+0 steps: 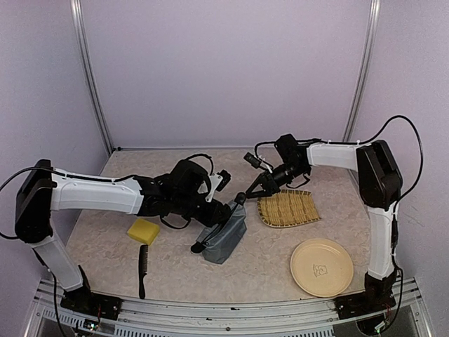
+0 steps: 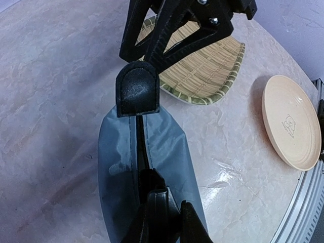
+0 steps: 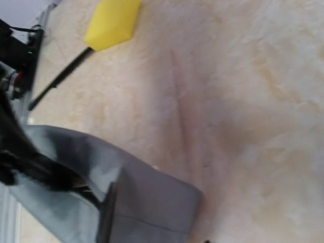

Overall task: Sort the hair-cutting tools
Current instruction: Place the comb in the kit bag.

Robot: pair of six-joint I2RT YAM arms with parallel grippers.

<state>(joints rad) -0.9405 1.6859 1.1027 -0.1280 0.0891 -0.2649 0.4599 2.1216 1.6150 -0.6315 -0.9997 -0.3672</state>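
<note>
Top external: comb (image 1: 143, 270) near table's (image 1: 175, 270) front edge; pouch (image 1: 226, 239) sits central.

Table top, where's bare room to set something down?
Free: the front patch between the pouch and the plate, and a narrower one between the comb and pouch. Crowded: the middle, where pouch, bamboo tray, left gripper and right gripper bunch.

Pouch (image 1: 226, 239) sat mid-counter (image 1: 105, 242), sponge (image 1: 143, 230) and comb (image 1: 143, 270) to its left, tray (image 1: 287, 208) far right, plate (image 1: 321, 267) near right.
</note>
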